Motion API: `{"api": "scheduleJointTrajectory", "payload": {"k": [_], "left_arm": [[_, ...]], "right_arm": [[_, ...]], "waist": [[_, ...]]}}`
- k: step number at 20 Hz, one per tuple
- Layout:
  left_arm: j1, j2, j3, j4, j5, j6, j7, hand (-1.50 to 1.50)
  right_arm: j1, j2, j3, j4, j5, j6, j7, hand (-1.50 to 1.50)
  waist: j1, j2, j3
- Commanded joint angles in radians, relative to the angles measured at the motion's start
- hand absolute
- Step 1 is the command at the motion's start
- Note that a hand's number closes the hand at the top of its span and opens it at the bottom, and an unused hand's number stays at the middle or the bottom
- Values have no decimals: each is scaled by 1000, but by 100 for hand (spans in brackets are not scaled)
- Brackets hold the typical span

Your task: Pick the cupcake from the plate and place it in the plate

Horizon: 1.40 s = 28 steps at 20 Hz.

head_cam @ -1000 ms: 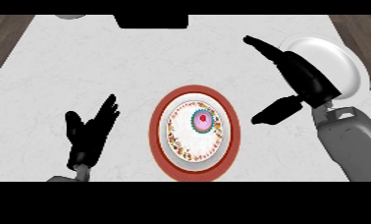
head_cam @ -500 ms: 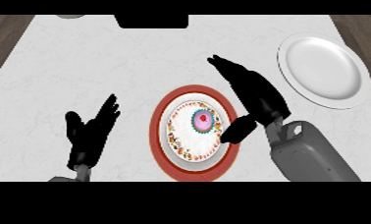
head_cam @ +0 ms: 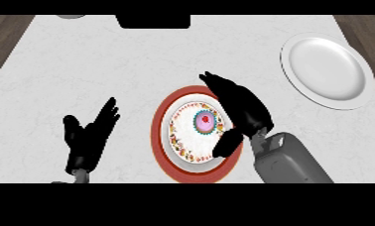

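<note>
White marbled table (head_cam: 147,61) is carrying everything. Left of the red-rimmed plate (head_cam: 162,143), the left hand (head_cam: 88,136) is resting, fingers spread. On that plate's centre the cupcake (head_cam: 206,122) is sitting, ungrasped. Over the plate's right edge the right hand (head_cam: 238,106) is hovering, fingers straight: the reach step. Next, closing round the cupcake, then carrying it to the white plate (head_cam: 326,71) far right.

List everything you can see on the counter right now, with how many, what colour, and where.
Cupcake: one, pink-topped, middle of the red-rimmed plate.
Red-rimmed plate: one, red rim with patterned white centre, counter's middle.
White plate: one, plain white, far right.
Black object: one, top edge, partly cut off.
Counter: one, white marbled.
Left hand: black, open, resting lower left.
Right hand: black, open, over the red-rimmed plate's right side, beside the cupcake.
</note>
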Motion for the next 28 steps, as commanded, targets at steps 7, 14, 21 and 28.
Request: {"api": "scheduleJointTrajectory", "payload": {"k": [7,14,21,28], "left_arm": [[-15,-46,32,-2,-52,-2,31,0],[-7,-30,64,-90,-36,-39,115,0],[-59,-68,94,13,-65,-54,55,0],[13,-64,90,-6,-91,-75,17,0]], "right_arm": [[86,84,42,-11,196,4,14,-150],[-55,157,-48,158,254,22,15,-150],[79,123,-8,221,305,-31,-124,-150],[-5,137,57,341,365,-34,-173,150]], "waist": [[-2,-1,0],[3,0,0],[-2,0,0],[0,1,0]]}}
